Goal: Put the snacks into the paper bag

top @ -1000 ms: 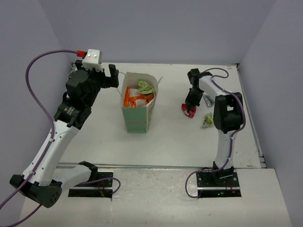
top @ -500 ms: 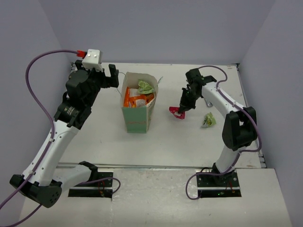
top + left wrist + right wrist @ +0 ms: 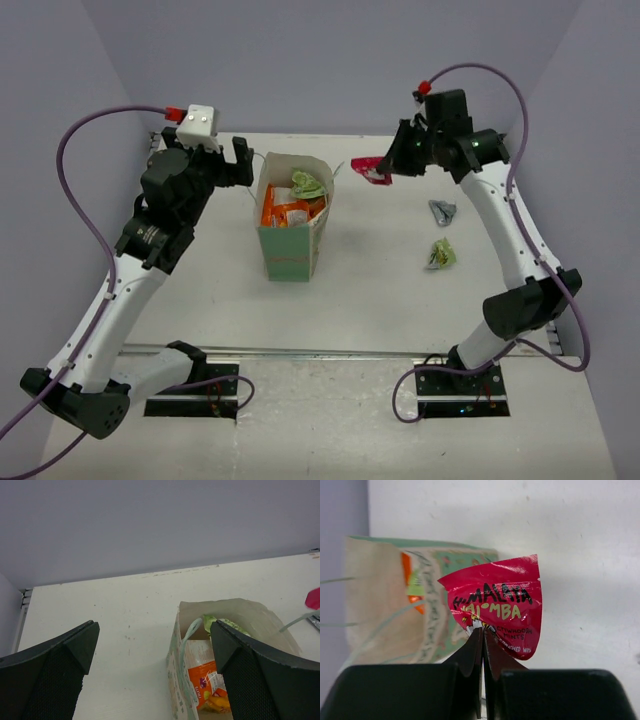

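Observation:
The mint-green paper bag [image 3: 288,255] stands upright mid-table, open, holding orange pouches [image 3: 285,213] and a green packet [image 3: 310,184]. My right gripper [image 3: 385,167] is shut on the red-pink packet [image 3: 367,168], held in the air just right of the bag's far rim. In the right wrist view the packet [image 3: 500,607] hangs from the closed fingertips [image 3: 482,630] with the bag [image 3: 385,600] behind it. A grey packet [image 3: 441,210] and a green packet [image 3: 440,254] lie on the table at the right. My left gripper [image 3: 152,645] is open and empty in the air to the left of the bag.
Grey walls enclose the table on three sides. The table's right edge [image 3: 535,260] runs near the two loose packets. The arm bases [image 3: 200,385] sit at the near edge.
My right gripper has lifted the red-pink packet off the table and carried it up and toward the far side, then left toward the bag. The left arm has not moved.

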`<state>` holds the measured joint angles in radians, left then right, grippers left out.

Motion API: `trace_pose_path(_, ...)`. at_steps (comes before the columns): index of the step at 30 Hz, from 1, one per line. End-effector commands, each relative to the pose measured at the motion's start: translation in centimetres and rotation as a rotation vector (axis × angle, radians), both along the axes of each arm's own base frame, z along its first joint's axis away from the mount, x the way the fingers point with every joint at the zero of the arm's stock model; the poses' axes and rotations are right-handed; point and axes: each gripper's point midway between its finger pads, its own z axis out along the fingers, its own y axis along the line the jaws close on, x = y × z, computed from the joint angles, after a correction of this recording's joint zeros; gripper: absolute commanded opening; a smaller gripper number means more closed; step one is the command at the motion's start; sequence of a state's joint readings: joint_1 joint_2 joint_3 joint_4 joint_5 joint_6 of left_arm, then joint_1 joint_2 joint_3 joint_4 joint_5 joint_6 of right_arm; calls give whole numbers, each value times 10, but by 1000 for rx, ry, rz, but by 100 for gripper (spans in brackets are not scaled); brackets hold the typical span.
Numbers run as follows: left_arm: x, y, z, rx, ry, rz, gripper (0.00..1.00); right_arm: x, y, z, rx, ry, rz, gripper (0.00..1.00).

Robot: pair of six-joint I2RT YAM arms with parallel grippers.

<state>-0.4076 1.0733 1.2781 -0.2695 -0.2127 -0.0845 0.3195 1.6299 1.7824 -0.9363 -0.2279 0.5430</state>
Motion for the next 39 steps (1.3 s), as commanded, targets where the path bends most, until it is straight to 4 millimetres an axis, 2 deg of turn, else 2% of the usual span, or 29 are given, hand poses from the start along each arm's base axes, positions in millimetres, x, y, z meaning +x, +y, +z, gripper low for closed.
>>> trace_pose_path(1, -3, -3, 14, -8, -48, -17, 100, 0, 5, 89, 73, -208, 52, 0)
trace_pose_path(3, -3, -4, 13, -7, -45, -17, 100, 1, 15, 116, 125, -261, 80, 0)
trace_pose_path(4, -4, -3, 14, -7, -46, -17, 100, 0, 18, 145, 159, -332, 95, 0)
trace_pose_path(6, -5, -4, 14, -9, -46, -20, 100, -1, 30, 180, 226, -439, 149, 0)
trace_pose_path(9, -5, -5, 14, -11, -44, -23, 100, -28, 58, 238, 371, -605, 328, 0)
trace_pose_path(12, -6, -7, 14, -12, -45, -31, 100, -37, 69, 256, 431, -648, 376, 0)
trace_pose_path(16, -5, -10, 14, -14, -40, -40, 100, -40, 85, 245, 473, -583, 442, 0)
trace_pose_path(17, -6, -11, 14, -12, -40, -43, 100, -39, 85, 239, 462, -559, 427, 2)
trace_pose_path(18, -6, -10, 14, -11, -41, -42, 100, -33, 84, 222, 443, -517, 399, 19)
trace_pose_path(19, -6, -10, 14, -10, -39, -39, 100, -36, 79, 217, 427, -508, 371, 37)
trace_pose_path(20, -7, -9, 15, -9, -41, -37, 100, -28, 70, 201, 381, -477, 291, 71)
trace_pose_path(21, -7, -9, 14, -9, -41, -36, 100, -20, 65, 161, 334, -384, 237, 78)
trace_pose_path(23, -8, -8, 14, -8, -40, -33, 100, -22, 49, 127, 292, -282, 132, 82)
trace_pose_path(24, -8, -8, 14, -8, -40, -32, 100, -22, 43, 85, 262, -180, 94, 83)
trace_pose_path(25, -8, -8, 12, -7, -37, -31, 100, -25, 39, 69, 263, -124, 48, 84)
trace_pose_path(26, -8, -8, 12, -8, -37, -32, 100, -31, 32, 63, 257, -118, 15, 84)
trace_pose_path(27, -8, -8, 12, -9, -35, -32, 100, -33, 25, 31, 220, -63, -34, 85)
trace_pose_path(29, -7, -9, 11, -10, -33, -35, 100, -33, 16, 13, 216, -37, -119, 86)
trace_pose_path(30, -7, -10, 11, -11, -32, -37, 100, -34, 6, -4, 181, -15, -172, 86)
trace_pose_path(31, -7, -10, 12, -12, -34, -38, 100, -34, 3, -12, 170, 1, -195, 86)
trace_pose_path(33, -6, -12, 11, -11, -31, -43, 100, -32, 0, -39, 145, 80, -243, 96)
trace_pose_path(35, -7, -14, 10, -11, -30, -48, 100, -34, 2, -58, 126, 156, -240, 99)
trace_pose_path(36, -7, -14, 11, -11, -31, -48, 100, -30, 6, -77, 104, 210, -230, 99)
trace_pose_path(37, -7, -14, 10, -11, -30, -49, 100, -29, 9, -83, 94, 235, -204, 99)
trace_pose_path(39, -7, -15, 10, -9, -29, -51, 100, -23, 11, -113, 51, 301, -201, 99)
